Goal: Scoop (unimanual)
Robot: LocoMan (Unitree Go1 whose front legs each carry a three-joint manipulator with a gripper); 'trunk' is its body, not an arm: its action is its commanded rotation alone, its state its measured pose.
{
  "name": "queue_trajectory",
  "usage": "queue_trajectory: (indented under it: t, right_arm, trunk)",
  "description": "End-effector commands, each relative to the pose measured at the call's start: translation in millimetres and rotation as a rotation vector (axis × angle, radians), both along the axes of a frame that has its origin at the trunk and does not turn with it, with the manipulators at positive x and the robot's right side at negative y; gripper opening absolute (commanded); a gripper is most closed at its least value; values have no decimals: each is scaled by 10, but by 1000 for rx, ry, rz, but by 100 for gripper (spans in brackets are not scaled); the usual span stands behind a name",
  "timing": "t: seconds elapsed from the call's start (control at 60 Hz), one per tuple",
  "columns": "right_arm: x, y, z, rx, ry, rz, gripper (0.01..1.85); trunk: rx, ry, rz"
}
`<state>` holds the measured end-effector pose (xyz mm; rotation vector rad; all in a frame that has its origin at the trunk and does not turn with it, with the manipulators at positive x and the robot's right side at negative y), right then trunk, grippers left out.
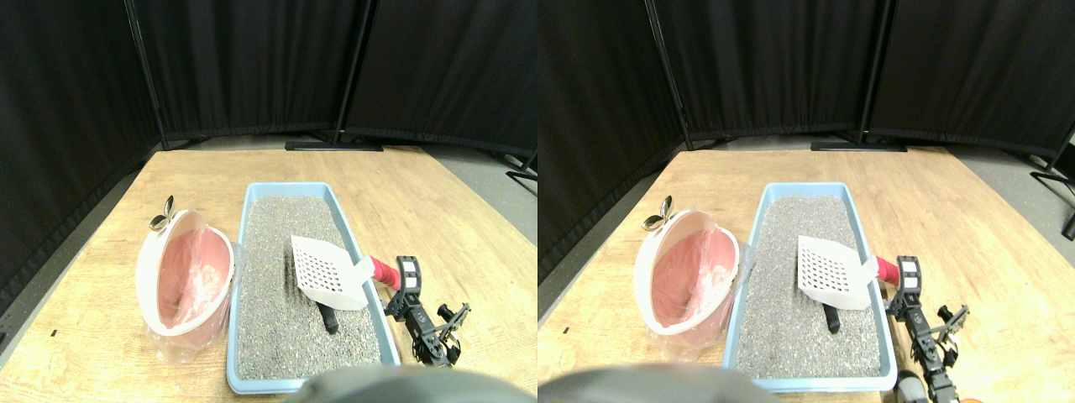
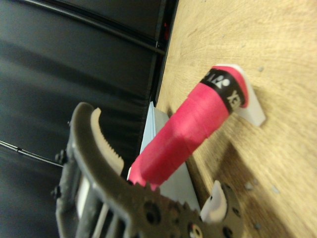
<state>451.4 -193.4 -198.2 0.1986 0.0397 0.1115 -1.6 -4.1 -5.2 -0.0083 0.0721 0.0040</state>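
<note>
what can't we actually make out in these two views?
- Dark object on the litter: partly under the white scoop in the stereo view, so its shape is unclear.
- Claw grip: in the wrist view the red handle sits between its jaws, but contact isn't visible.
- Litter tray near edge: hidden by the blur.
- Inside of the pink bin: the liner obscures it.

Probably lab: black curtain screens (image 1: pixel 252 67).

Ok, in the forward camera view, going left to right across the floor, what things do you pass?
Pink bin → blue litter tray → white slotted scoop → its red handle → right gripper.
</note>
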Motion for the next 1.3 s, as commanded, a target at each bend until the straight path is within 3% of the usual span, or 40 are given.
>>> queue_trajectory:
  t: [0.017,0.283,0.817,1.0,1.05,1.083,1.1,1.117,1.167,1.3]
  right_arm:
    - [47,6,61,18,-20,-10,105]
    - [204,-6,29,28,26,-25,103]
    - [370,-24,-41,18,107,-40,102]
    - [413,-42,-71,18,132,-13,96]
    - [435,-53,-94,11,130,7,70]
    - [435,-53,-94,11,130,7,70]
    - [436,-56,-103,-10,113,24,44]
    - [436,-56,-103,-10,113,24,44]
    - [448,-57,-111,-21,108,40,14]
    - [453,-75,-120,-9,100,54,9]
  trunk:
    - [-16,7,6]
    - [-17,6,0]
    - [-21,10,3]
    - [-20,14,4]
    - [-21,15,4]
    - [-21,15,4]
    - [-22,17,5]
    - [-22,17,5]
    - [-24,18,8]
    - [-24,19,9]
